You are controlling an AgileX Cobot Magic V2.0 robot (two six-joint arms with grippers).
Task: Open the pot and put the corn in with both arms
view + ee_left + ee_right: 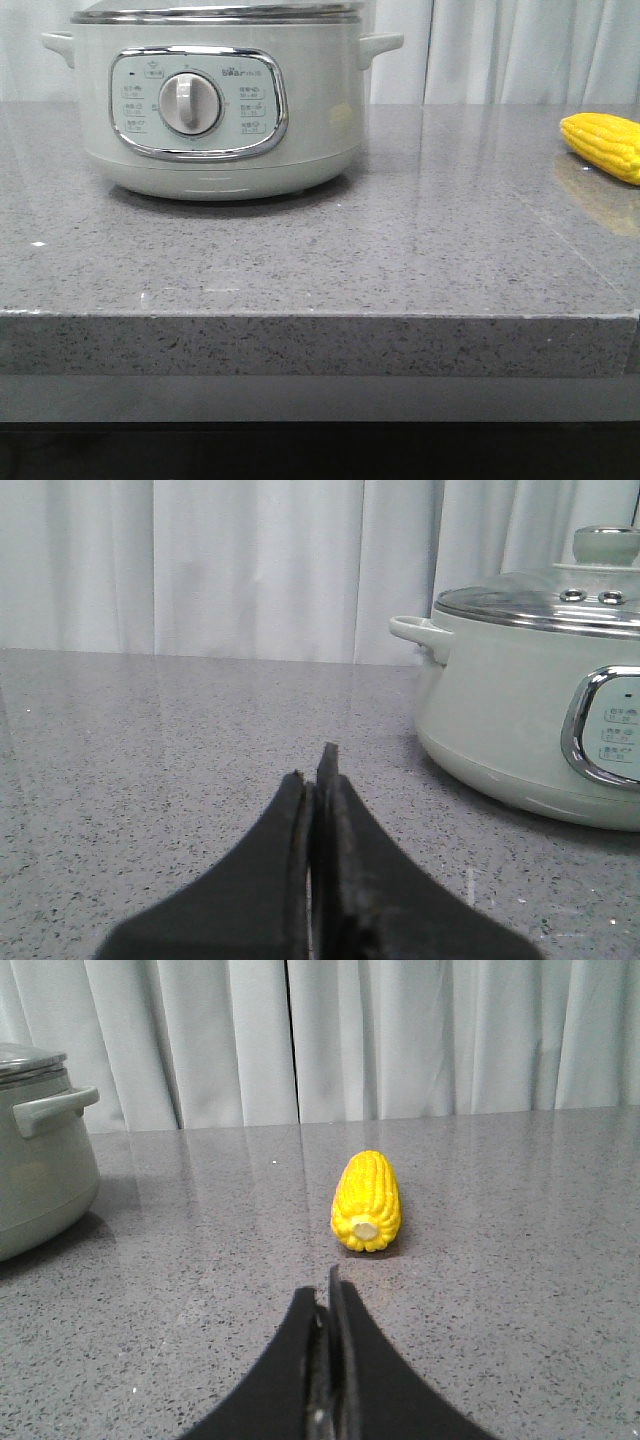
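Observation:
The pale grey-green pot (220,100) stands at the back left of the grey stone counter, its dial facing me and its glass lid (545,595) with a knob (607,543) still on. The yellow corn (603,145) lies on the counter at the far right. My left gripper (314,770) is shut with nothing in it, low over the counter, to the left of the pot (530,710). My right gripper (325,1290) is shut and empty too, a short way in front of the corn (366,1201), whose cut end points at it. Neither gripper shows in the front view.
The speckled counter (400,250) ends in a thick front edge (320,345). White curtains (500,50) hang right behind it. The pot's side handle (55,1110) sticks out toward the corn's side.

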